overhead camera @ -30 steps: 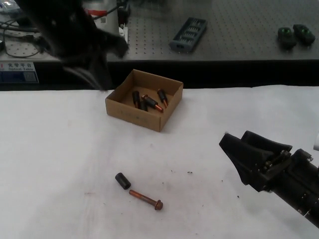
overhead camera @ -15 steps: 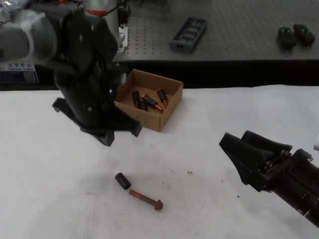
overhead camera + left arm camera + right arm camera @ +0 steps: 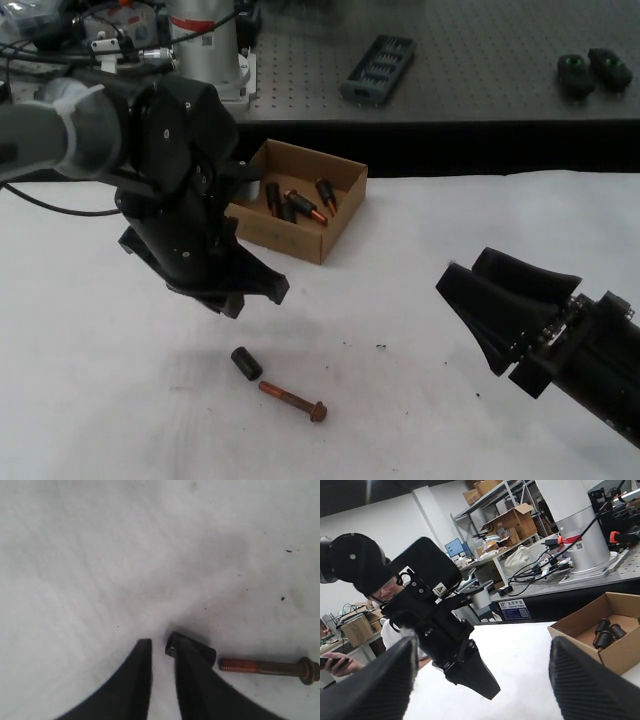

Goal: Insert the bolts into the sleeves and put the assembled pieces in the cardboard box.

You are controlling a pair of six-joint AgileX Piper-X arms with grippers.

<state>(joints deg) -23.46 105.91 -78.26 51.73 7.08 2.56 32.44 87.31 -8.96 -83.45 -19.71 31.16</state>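
A black sleeve (image 3: 246,362) lies on the white bench, with a copper bolt (image 3: 293,400) just in front of it. My left gripper (image 3: 240,300) hangs above and behind the sleeve. In the left wrist view its fingers (image 3: 140,680) stand nearly together, with nothing between them. The sleeve (image 3: 200,652) peeks out beside one finger, and the bolt (image 3: 270,666) lies past it. My right gripper (image 3: 462,270) stands wide open at the right, high over the cloth and aimed toward the left arm (image 3: 435,630). The cardboard box (image 3: 265,230) holds several assembled pieces (image 3: 295,205).
Behind the white bench is a perforated metal table with a blue rack (image 3: 378,66) and two dark round parts (image 3: 595,70). The box (image 3: 615,652) stands at the bench's back edge. Open cloth lies between the two grippers.
The left arm swung down from the back left and forward, and now stands just behind the sleeve. The right gripper shifted slightly. Sleeve and bolt lie as before.
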